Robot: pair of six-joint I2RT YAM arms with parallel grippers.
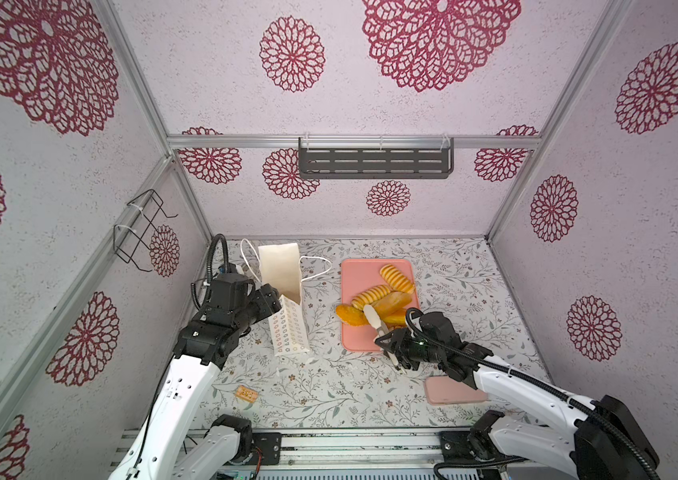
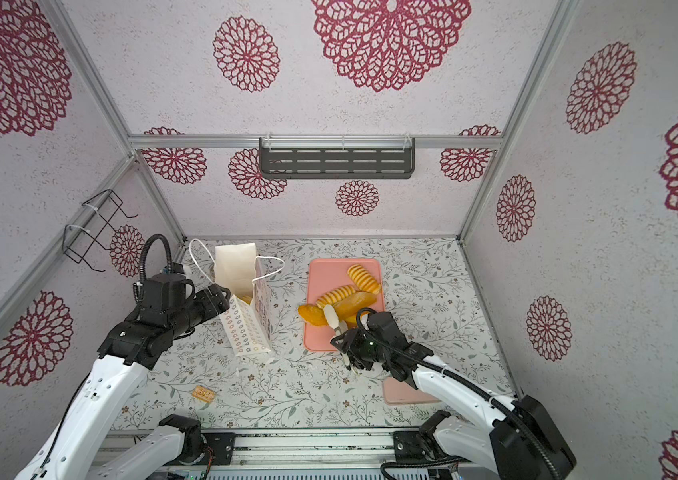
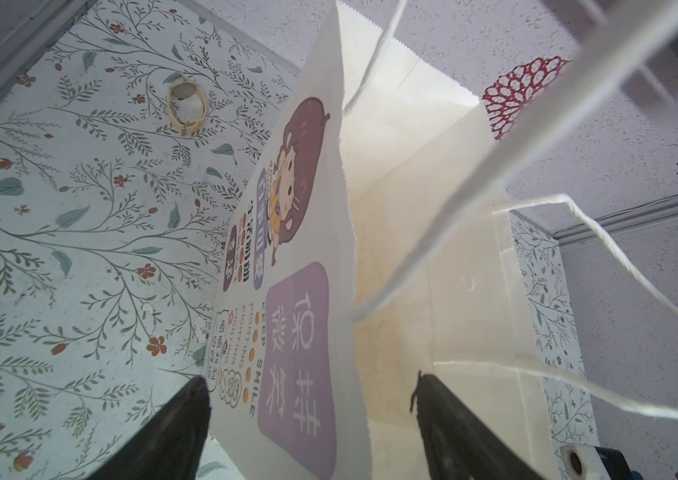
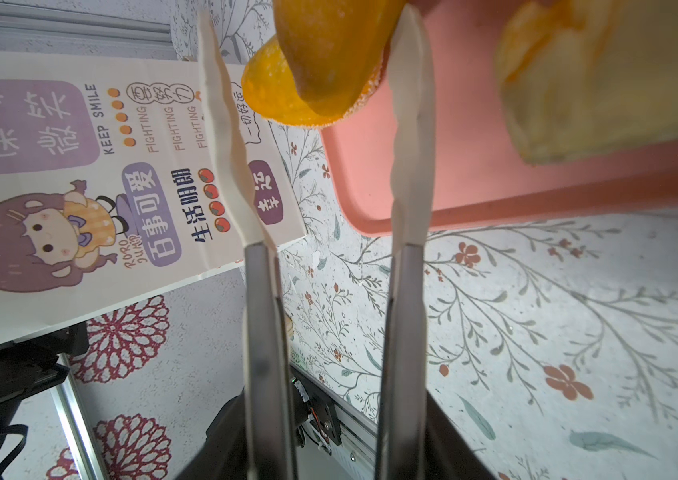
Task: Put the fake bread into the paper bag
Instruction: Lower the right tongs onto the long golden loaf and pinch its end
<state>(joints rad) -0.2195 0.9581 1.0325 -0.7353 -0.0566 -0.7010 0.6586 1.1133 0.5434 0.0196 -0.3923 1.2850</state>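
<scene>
In both top views the left gripper (image 1: 273, 298) sits at the mouth of the upright paper bag (image 1: 289, 332), which stands directly in front of it. The right gripper (image 1: 389, 345) is clenched around a pair of tongs (image 1: 372, 318). Their white tips reach forward into the fake bread (image 1: 387, 297), which is heaped on the pink tray (image 1: 356, 272) just ahead of that gripper. The bag stands well off to that gripper's side, by the other arm. From the left wrist, the left gripper (image 3: 310, 378) is spread wide and grips nothing. One finger is outside the bag's printed wall, the other is before its pale inside, and the wall's edge runs between them. A cord handle (image 3: 495, 183) crosses in front. From the right wrist, the right gripper (image 4: 335, 419) clasps the tongs' metal arms. The white tips flank the end of a long loaf (image 4: 329, 50) straight ahead, one tip right at its side and the other a little apart. A pale pastry (image 4: 578, 83) lies on the tray beside the tips.
</scene>
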